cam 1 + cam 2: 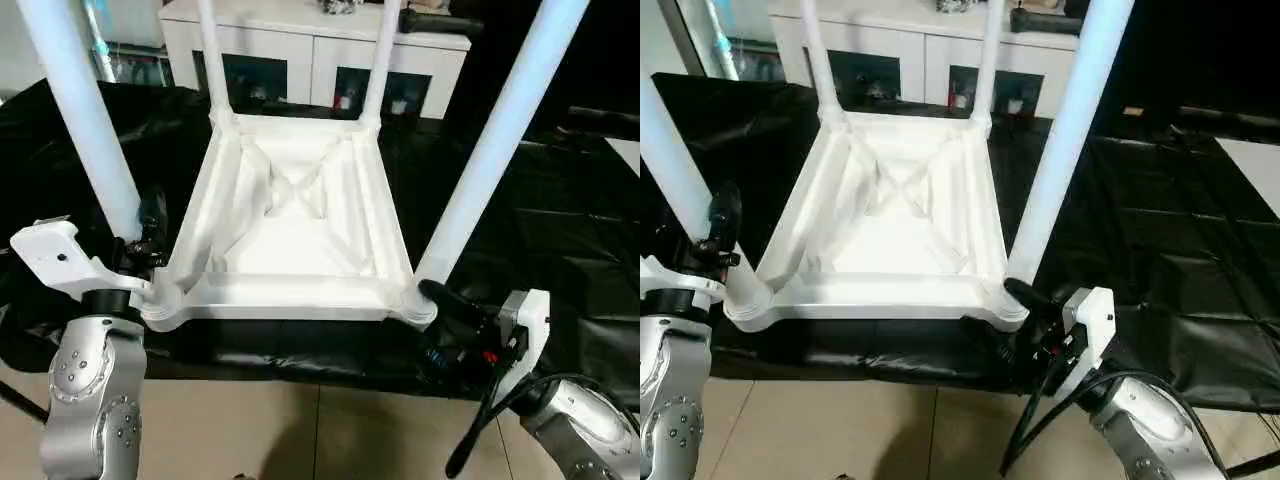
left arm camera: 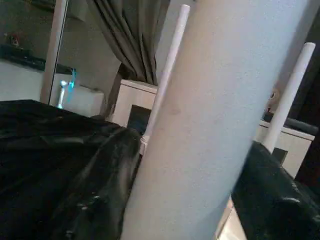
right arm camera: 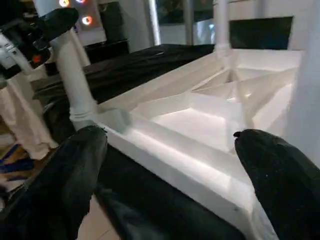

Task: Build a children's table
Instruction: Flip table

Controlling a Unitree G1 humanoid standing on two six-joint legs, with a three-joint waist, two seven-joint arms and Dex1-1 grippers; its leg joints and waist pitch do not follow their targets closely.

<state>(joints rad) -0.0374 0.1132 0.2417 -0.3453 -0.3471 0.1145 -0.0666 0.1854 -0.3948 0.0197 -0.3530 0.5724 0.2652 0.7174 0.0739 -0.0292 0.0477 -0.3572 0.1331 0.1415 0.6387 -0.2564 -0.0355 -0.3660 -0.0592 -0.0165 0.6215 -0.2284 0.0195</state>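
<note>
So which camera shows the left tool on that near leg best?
The left wrist view: the leg runs between the left tool's black fingers. The head views show that tool from behind, its fingers partly hidden by the leg. The right wrist view shows it small, far off.

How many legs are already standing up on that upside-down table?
4. Near left leg, between the left gripper fingers; near right leg, by the right gripper; two far legs at the tabletop's back corners.
</note>
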